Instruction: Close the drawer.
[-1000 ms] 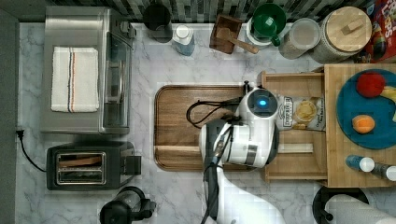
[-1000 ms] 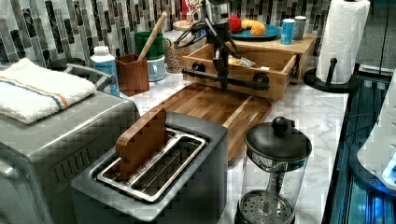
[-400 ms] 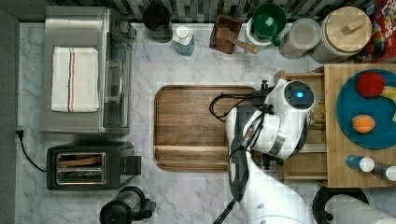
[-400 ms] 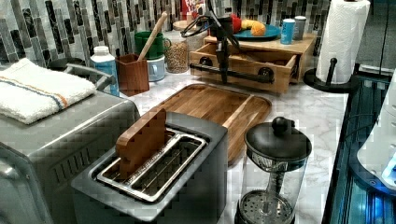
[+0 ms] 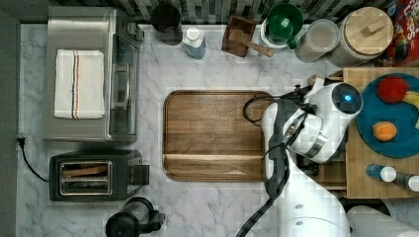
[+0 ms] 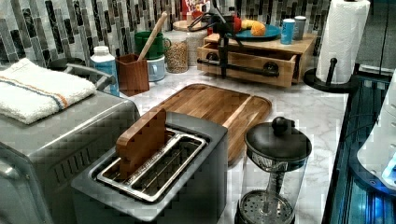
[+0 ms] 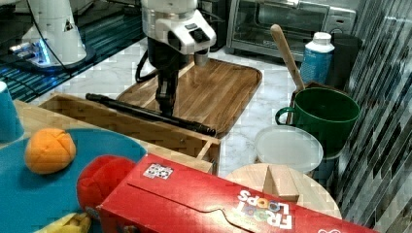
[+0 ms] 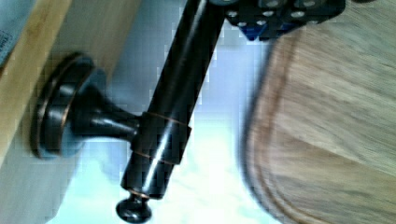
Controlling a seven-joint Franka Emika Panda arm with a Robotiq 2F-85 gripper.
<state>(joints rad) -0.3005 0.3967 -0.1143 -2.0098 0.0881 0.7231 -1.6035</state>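
Arm: we see the white arm (image 5: 316, 128) reaching from the top view's bottom edge over the gap between board and drawer, wrist turned down; in the right view it stands upright over the handle.
Gripper: we place the gripper (image 7: 166, 99) at the handle (image 7: 150, 114), pointing straight down on it; in the left view it (image 6: 224, 58) crosses the bar. We cannot tell whether the fingers are closed round it or merely against it.
Drawer: one drawer (image 6: 247, 63), light wood, under the slab (image 6: 280, 44) at the left view's far end, slightly pulled out; in the right view its front rim (image 7: 136, 128) stands proud of the slab.
Handle: one dark bar on round mounts (image 8: 60, 112), seen close in the wrist view, with the board's edge just beside.
Board: one walnut board (image 5: 212, 136) on the marble, near the drawer front.
Plate: one blue plate (image 5: 380, 143) on the slab, holding one orange (image 5: 384, 131) and one red fruit (image 5: 392, 89).
Jars: two, at the top view's upper right.
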